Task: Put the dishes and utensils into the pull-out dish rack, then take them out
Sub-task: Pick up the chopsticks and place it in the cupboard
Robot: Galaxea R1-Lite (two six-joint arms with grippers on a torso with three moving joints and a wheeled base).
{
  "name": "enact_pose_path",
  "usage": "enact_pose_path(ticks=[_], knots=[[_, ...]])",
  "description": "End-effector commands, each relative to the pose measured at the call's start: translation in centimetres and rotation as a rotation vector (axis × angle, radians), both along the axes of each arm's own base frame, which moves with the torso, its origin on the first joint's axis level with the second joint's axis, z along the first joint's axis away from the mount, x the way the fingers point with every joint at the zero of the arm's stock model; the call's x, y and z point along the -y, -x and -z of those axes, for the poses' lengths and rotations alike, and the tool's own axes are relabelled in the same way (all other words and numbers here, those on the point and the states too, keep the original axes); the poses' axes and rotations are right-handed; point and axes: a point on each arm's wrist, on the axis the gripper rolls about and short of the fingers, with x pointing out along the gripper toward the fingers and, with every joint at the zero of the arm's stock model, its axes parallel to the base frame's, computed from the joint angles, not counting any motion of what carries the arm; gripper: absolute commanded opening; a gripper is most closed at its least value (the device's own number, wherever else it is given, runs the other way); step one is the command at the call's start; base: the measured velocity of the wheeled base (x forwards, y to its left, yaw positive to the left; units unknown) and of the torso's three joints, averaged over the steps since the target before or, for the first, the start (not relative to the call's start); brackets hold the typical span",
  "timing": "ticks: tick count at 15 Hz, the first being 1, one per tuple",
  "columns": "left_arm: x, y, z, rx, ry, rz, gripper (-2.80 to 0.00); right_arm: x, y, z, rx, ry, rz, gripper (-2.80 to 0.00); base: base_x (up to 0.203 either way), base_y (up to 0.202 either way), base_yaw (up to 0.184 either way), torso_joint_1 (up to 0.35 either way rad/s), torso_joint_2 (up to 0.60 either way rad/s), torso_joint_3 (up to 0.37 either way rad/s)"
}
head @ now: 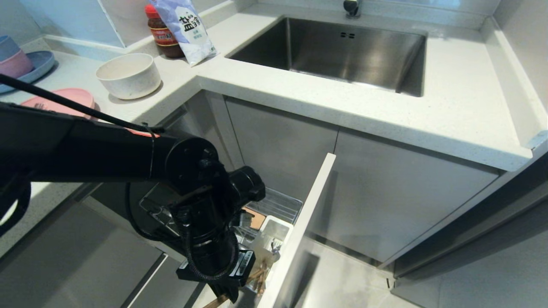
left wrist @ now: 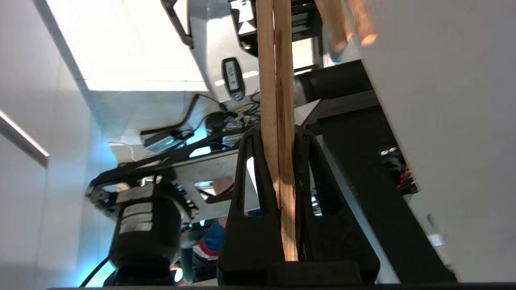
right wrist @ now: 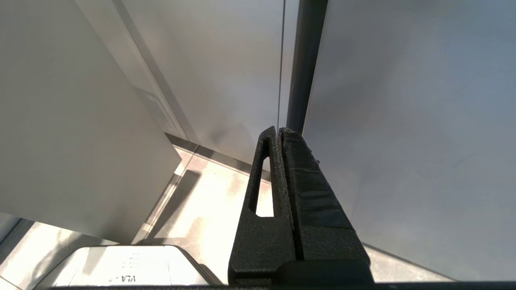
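My left gripper [left wrist: 278, 131] is shut on the pair of light wooden chopsticks [left wrist: 278, 80], which run straight out between its fingers. In the head view this gripper [head: 227, 295] points down at the near end of the pull-out dish rack [head: 278, 203], beside the white cutlery holder [head: 274, 229] and the pale panel front [head: 308, 214]. One chopstick end [head: 215, 302] pokes out below it. The cream speckled bowl [head: 128, 75] and the pink plate [head: 60, 99] sit on the counter at the left, the plate partly behind my arm. My right gripper [right wrist: 279, 131] is shut and empty, parked beside cabinet panels.
A steel sink [head: 342, 47] is set into the counter at the back. A sauce bottle [head: 162, 32] and a white bag [head: 188, 25] stand by the wall. A blue plate with stacked bowls [head: 25, 64] sits at the far left. Cabinet doors [head: 385, 201] flank the rack.
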Motion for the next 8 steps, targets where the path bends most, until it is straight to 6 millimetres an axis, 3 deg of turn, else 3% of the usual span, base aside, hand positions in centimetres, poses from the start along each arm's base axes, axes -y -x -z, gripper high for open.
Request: enact_pose_path(ticks=[1,8], knots=[[0.2,-0.7,0.8,-0.022,-0.013,-0.013,-2.8,0.0,0.0,0.0,0.001,0.0,0.001,-2.8,0.0,0.0,0.0,0.0,0.0,0.0],[0.9,-2.9,2.7,-0.04,-0.027,-0.037,-2.8,0.0,0.0,0.0,0.001,0.0,0.001,-2.8,0.0,0.0,0.0,0.0,0.0,0.0]])
